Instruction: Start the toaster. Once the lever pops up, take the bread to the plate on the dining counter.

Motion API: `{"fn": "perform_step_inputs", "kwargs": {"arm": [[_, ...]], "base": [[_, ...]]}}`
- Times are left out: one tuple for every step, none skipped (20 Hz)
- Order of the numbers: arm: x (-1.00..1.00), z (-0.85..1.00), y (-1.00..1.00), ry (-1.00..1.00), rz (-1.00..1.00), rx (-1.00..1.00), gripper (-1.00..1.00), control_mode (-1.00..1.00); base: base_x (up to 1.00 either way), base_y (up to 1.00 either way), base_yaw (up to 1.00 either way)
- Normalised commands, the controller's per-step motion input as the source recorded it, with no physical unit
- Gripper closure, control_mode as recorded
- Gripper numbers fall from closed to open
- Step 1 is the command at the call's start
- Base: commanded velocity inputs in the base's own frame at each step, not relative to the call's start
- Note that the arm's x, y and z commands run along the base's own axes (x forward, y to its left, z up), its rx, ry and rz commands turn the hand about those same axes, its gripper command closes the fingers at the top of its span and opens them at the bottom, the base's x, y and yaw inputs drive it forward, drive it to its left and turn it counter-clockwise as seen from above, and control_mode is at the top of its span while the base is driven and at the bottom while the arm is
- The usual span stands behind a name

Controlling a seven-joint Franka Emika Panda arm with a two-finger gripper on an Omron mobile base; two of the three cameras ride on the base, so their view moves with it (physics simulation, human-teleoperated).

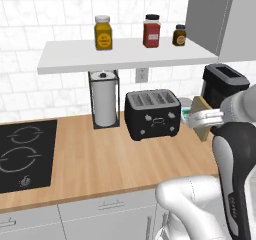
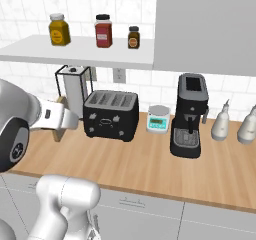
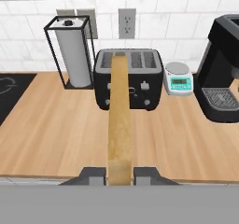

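Gripper [image 3: 119,174]: clamped on bread slice [image 3: 120,120], held edge-on in the air, near side of the wood worktop [image 1: 110,159]. Black four-slot toaster [image 3: 129,78]: beyond, far side by the tiled wall, apart from the slice. Either side: paper-towel holder [image 3: 73,51] left; kitchen scale [image 3: 177,77], coffee machine [image 2: 189,115] right. Progress, judged: bread lifted out; carry to plate outstanding.

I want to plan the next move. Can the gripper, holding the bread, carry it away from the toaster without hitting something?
Probably yes. The gripper is shut on the bread, well in front of the toaster, over bare worktop; nothing stands beside it.
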Motion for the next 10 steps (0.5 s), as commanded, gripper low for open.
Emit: {"fn": "perform_step_inputs", "kwargs": {"arm": [[-0.3, 0.0, 0.0, 0.0, 0.0, 0.0, 1.0, -1.0], [-0.35, 0.0, 0.0, 0.0, 0.0, 0.0, 1.0, -1.0], [-0.29, 0.0, 0.0, 0.0, 0.0, 0.0, 1.0, -1.0], [-0.19, 0.0, 0.0, 0.0, 0.0, 0.0, 1.0, -1.0], [-0.11, 0.0, 0.0, 0.0, 0.0, 0.0, 1.0, -1.0], [0.0, 0.0, 0.0, 0.0, 0.0, 0.0, 1.0, -1.0], [0.0, 0.0, 0.0, 0.0, 0.0, 0.0, 1.0, -1.0], [0.0, 0.0, 0.0, 0.0, 0.0, 0.0, 1.0, -1.0], [0.0, 0.0, 0.0, 0.0, 0.0, 0.0, 1.0, -1.0], [0.0, 0.0, 0.0, 0.0, 0.0, 0.0, 1.0, -1.0]], "base": [[0.0, 0.0, 0.0], [0.0, 0.0, 0.0], [0.0, 0.0, 0.0], [0.0, 0.0, 0.0], [0.0, 0.0, 0.0], [0.0, 0.0, 0.0], [0.0, 0.0, 0.0], [0.0, 0.0, 0.0], [0.0, 0.0, 0.0], [0.0, 0.0, 0.0]]}}
